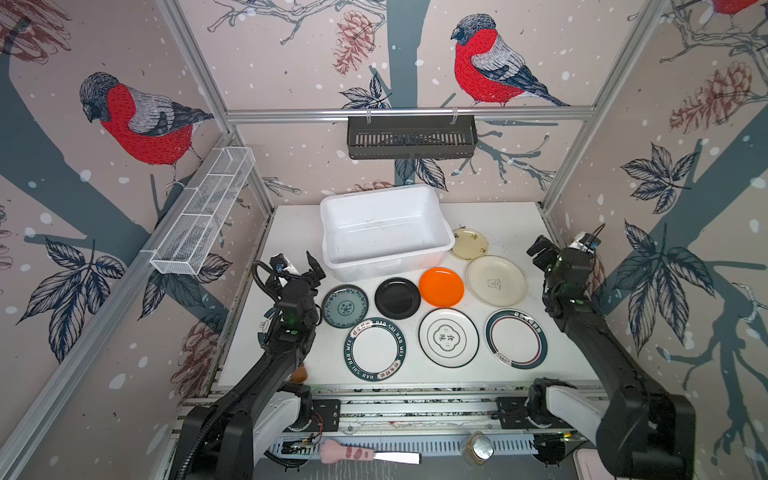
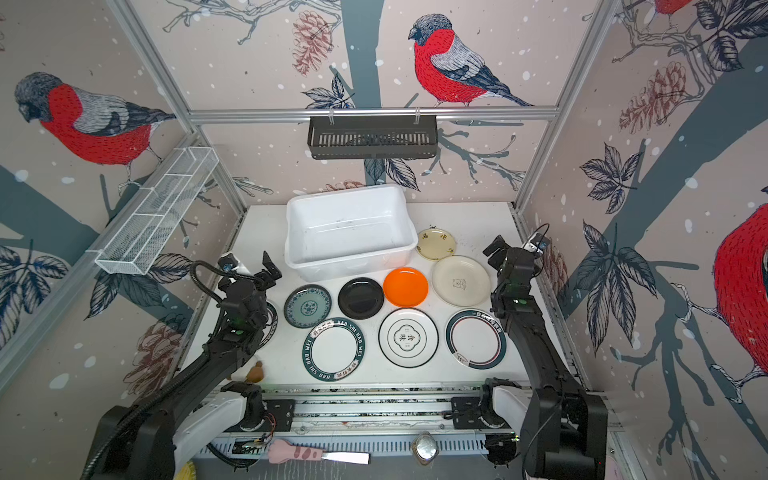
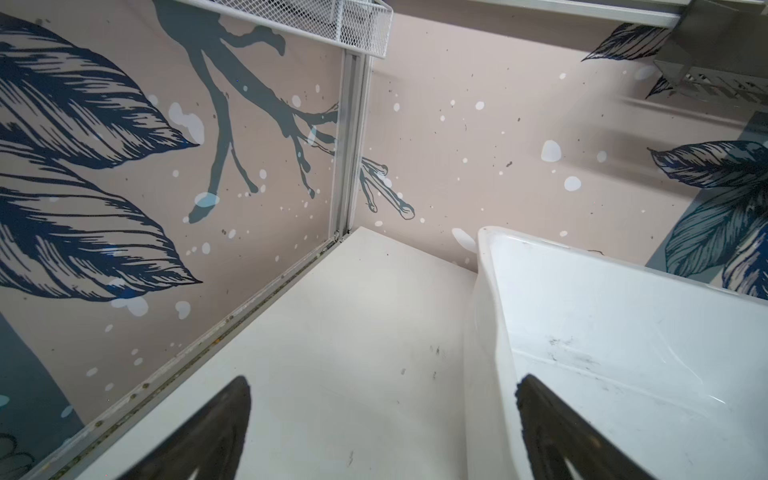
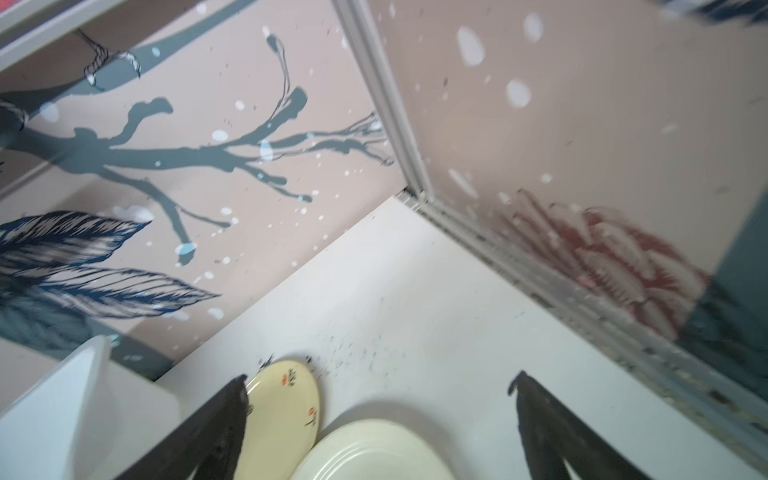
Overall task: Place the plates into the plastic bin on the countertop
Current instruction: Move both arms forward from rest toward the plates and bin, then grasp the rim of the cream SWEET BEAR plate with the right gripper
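Round glossy plates (image 1: 397, 298) beside white bin (image 1: 365, 266); left hand (image 1: 314, 267), right hand (image 1: 540, 251) wide, seemingly empty.

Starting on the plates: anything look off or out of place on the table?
The plastic bin sits skewed to the countertop edges, dark specks are scattered beside the small cream floral plate, and one plate lies mostly hidden under the left arm. Nothing looks broken.

The left arm (image 1: 257, 374) and the right arm (image 1: 598, 340) are matte black, each with a white segment (image 1: 278, 409) near the base. A black ribbed cable (image 1: 258, 279) loops beside the left wrist. The left hand (image 3: 384, 377) has dark, pointed fingers (image 3: 208, 436).
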`<state>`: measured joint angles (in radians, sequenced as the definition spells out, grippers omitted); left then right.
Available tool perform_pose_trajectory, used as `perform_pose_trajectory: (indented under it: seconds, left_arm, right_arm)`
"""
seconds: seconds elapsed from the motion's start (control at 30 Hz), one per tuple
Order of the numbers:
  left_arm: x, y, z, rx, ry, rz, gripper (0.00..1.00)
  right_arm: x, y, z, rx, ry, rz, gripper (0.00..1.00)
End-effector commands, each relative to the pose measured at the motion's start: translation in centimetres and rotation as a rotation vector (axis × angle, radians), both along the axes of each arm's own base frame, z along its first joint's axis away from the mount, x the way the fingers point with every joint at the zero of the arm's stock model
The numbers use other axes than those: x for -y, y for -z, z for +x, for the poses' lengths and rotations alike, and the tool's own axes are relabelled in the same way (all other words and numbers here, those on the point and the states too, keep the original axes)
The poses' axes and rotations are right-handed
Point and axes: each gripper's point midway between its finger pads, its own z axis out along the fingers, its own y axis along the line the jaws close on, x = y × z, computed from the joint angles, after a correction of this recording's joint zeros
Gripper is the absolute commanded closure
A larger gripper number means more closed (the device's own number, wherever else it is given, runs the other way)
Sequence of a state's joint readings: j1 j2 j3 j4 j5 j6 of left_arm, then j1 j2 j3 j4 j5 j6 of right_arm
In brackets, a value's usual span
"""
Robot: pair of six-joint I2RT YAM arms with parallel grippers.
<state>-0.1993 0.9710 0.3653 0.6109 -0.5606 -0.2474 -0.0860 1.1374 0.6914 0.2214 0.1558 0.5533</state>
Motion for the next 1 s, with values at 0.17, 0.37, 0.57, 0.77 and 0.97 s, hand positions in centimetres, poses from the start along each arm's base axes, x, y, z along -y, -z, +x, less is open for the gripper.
perform_pose_trajectory:
  seconds: [0.17, 0.37, 0.57, 0.77, 0.97]
  left_arm:
    - [4.5, -0.7, 0.0, -0.098, 0.106, -0.024, 0.01]
    - [8.9, -1.7, 0.1, -0.122, 0.313, -0.107, 0.01]
    - [11.9, -3.0, -0.1, -0.138, 0.459, -0.121, 0.01]
    - [11.9, -3.4, -0.4, -0.102, 0.463, -0.101, 0.01]
    - [12.9, -3.6, -0.9, -0.080, 0.531, -0.111, 0.01]
  right_arm:
    - [-8.2, 6.1, 3.3, -0.344, -0.475, 0.198, 0.01]
    - [-8.0, 8.5, 3.2, -0.469, -0.473, 0.200, 0.01]
    - [-4.5, 10.9, 0.8, -0.638, -0.281, 0.020, 0.01]
    - [-3.8, 14.2, -1.3, -0.692, -0.253, 0.048, 0.01]
    - [-3.6, 16.8, -2.8, -0.728, -0.219, 0.072, 0.00]
